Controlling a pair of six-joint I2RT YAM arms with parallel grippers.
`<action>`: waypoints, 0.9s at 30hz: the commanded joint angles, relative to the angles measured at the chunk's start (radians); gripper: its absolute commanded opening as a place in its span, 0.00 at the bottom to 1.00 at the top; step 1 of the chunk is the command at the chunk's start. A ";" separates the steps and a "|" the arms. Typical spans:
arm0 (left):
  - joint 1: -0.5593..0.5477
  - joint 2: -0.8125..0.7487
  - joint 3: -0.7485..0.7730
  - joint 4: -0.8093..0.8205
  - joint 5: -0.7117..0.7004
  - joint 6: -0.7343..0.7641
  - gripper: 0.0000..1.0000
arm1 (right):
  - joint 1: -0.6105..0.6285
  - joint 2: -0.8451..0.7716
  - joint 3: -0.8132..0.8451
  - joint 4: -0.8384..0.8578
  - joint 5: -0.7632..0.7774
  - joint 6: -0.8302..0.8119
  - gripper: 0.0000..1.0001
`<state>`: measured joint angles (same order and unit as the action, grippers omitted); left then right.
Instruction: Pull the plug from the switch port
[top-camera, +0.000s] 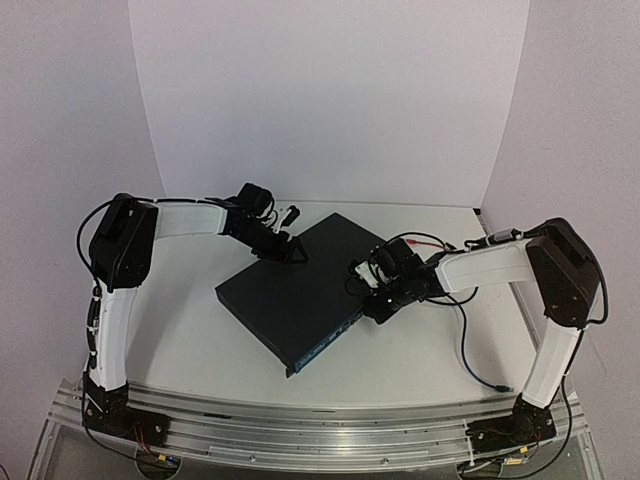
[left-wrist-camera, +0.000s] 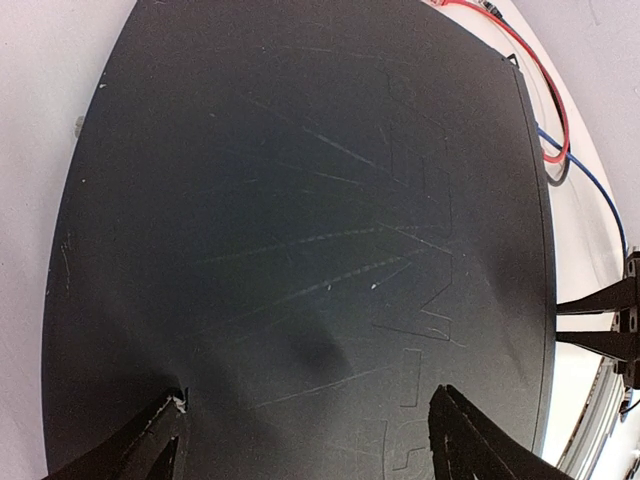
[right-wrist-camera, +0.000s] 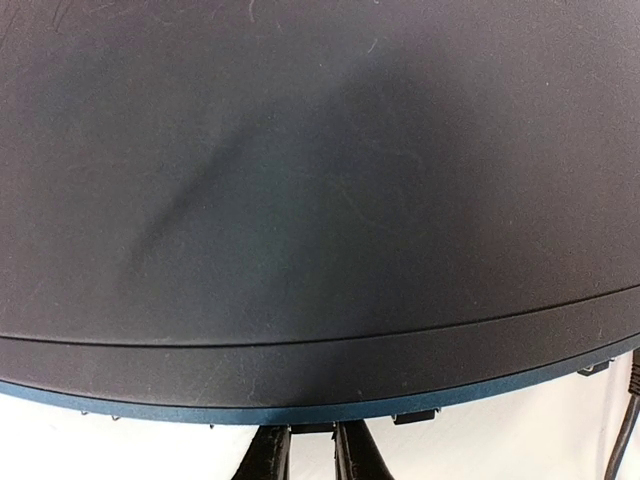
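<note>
The switch (top-camera: 300, 295) is a flat dark box lying askew mid-table; its top fills the left wrist view (left-wrist-camera: 300, 220) and the right wrist view (right-wrist-camera: 320, 180). My right gripper (top-camera: 372, 302) is at the switch's right edge. In the right wrist view its fingers (right-wrist-camera: 270, 458) stand close together on a small dark plug (right-wrist-camera: 312, 431) that sits at the blue front edge. My left gripper (top-camera: 287, 250) is open over the switch's back-left edge, with its fingers (left-wrist-camera: 150, 445) spread wide just above or on the top (left-wrist-camera: 310, 440). The sockets are hidden.
A blue cable (top-camera: 468, 355) trails from the right gripper across the table to a loose end near the right arm's base. A red wire (left-wrist-camera: 545, 90) and the blue cable (left-wrist-camera: 600, 200) lie beyond the switch's edge. A white backdrop stands behind.
</note>
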<state>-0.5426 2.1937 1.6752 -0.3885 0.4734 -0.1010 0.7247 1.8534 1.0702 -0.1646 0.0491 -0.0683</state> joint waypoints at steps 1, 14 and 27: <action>-0.009 0.039 0.016 -0.062 -0.009 0.011 0.82 | 0.014 -0.009 0.026 0.073 0.053 -0.008 0.13; -0.010 0.043 0.021 -0.067 -0.013 0.015 0.82 | 0.028 -0.043 0.017 0.073 0.082 -0.017 0.12; -0.010 0.059 0.014 -0.081 -0.052 0.006 0.81 | 0.037 -0.065 -0.080 0.188 0.136 -0.019 0.04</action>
<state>-0.5446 2.1983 1.6829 -0.3939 0.4653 -0.1005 0.7573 1.8446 1.0492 -0.1361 0.1357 -0.0880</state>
